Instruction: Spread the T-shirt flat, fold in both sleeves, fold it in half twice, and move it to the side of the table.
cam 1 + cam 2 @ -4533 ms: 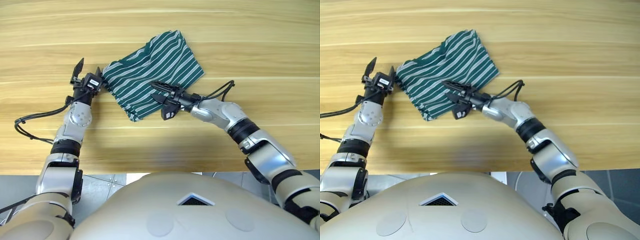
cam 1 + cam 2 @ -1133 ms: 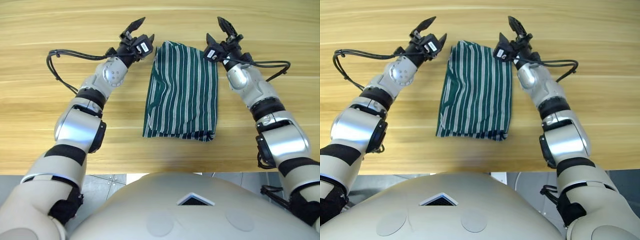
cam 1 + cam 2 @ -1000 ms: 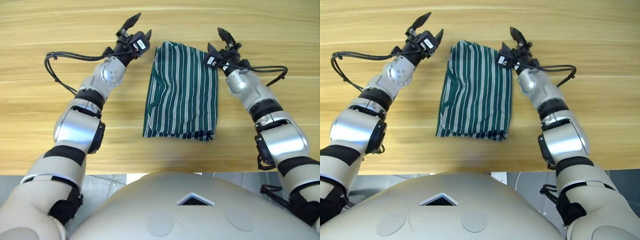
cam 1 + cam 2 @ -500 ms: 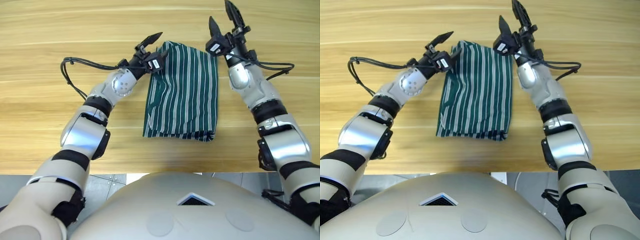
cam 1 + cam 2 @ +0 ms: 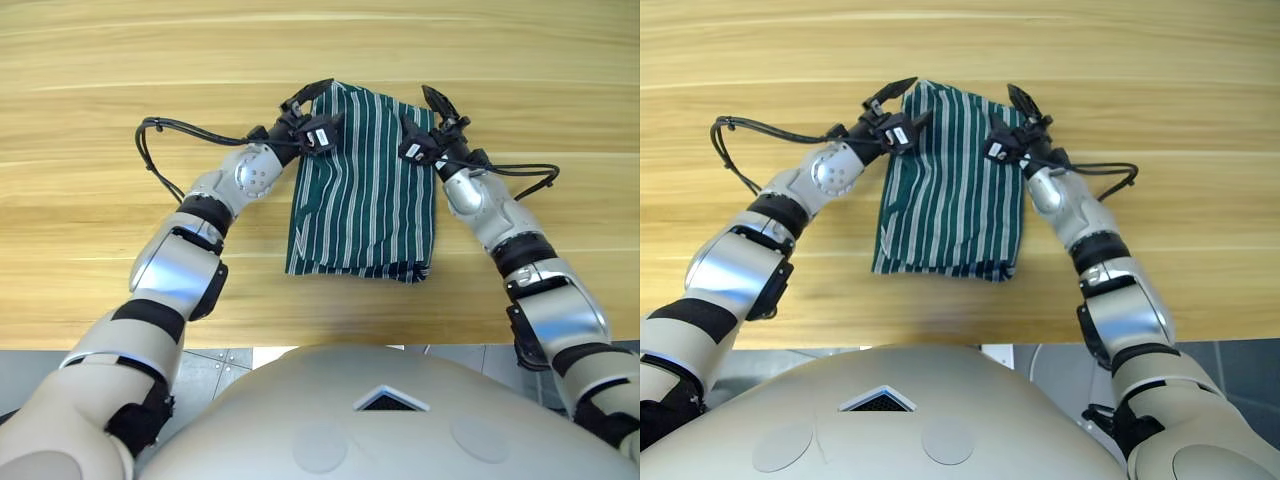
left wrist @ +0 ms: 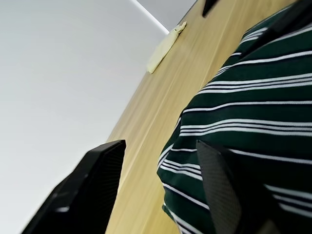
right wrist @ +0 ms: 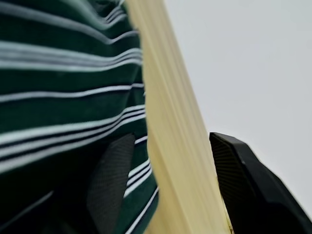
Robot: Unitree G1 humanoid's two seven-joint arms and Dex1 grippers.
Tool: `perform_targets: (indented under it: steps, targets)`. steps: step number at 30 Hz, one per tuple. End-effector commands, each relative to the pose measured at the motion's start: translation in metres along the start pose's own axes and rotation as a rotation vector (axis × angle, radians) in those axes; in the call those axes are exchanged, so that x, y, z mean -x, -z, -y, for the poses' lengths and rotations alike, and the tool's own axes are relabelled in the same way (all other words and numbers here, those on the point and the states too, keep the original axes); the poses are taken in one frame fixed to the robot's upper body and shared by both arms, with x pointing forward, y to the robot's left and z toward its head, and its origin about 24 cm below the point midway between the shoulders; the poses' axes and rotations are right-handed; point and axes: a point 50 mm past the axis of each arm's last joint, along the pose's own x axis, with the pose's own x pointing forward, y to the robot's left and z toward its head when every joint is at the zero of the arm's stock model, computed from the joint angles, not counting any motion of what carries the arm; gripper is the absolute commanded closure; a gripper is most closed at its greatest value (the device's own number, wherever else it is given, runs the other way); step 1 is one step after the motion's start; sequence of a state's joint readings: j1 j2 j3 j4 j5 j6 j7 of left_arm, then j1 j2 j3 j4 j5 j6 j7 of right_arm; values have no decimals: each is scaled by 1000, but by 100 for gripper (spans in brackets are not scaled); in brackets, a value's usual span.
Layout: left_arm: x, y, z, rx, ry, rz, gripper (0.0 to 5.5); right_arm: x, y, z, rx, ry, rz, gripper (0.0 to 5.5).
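- The jaws of the left gripper (image 5: 322, 108) are seen spread wide, and nothing is held between them.
- In the left wrist view, one finger (image 6: 219, 190) is placed over the striped cloth and the other finger (image 6: 83, 195) over bare wood, so the shirt's left edge is straddled.
- Whether the cloth is actually touched by that finger cannot be told.
- The jaws of the right gripper (image 5: 420, 115) are likewise parted widely and nothing is gripped.
- In the right wrist view, one finger (image 7: 112, 180) is set above the cloth and the other (image 7: 243, 190) beyond the shirt's right edge, with a strip of wood showing between them.
- The left gripper is positioned at the far left corner of the T-shirt (image 5: 365, 200), and the right gripper at its far right corner.
- The T-shirt, dark green with thin white stripes, is laid folded into an upright rectangle, with the stripes running away from the robot.
- Its layered near edge is turned toward the robot, and the near left corner is flared slightly outward.
- The shirt is framed by the two forearms, one along each long side.
- The garment is carried by a light wooden table (image 5: 100, 60), roughly at the middle of the visible surface and well apart from the table's near edge.
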State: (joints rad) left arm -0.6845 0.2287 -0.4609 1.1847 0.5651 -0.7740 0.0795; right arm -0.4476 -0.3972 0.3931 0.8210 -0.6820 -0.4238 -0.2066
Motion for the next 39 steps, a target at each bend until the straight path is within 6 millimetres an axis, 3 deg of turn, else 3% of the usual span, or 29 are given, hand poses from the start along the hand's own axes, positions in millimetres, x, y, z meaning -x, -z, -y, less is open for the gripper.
perform_targets:
  steps: [1, 13, 28, 35, 39]
  targets:
    - [5, 8, 7, 6, 28, -55, 281, -6, 4, 2, -26, -42, -25, 268]
    - [22, 29, 28, 20, 109, -203, 281, -5, 11, -4, -61, -63, -57, 268]
    - [63, 63, 19, 44, 43, -365, 281, -5, 18, -3, -61, -68, -104, 268]
    - [53, 43, 8, 133, -113, -182, 281, -10, 7, 4, -71, 0, -31, 268]
    - [54, 24, -14, 178, -304, 9, 281, -8, -28, 34, -154, 223, 248, 268]
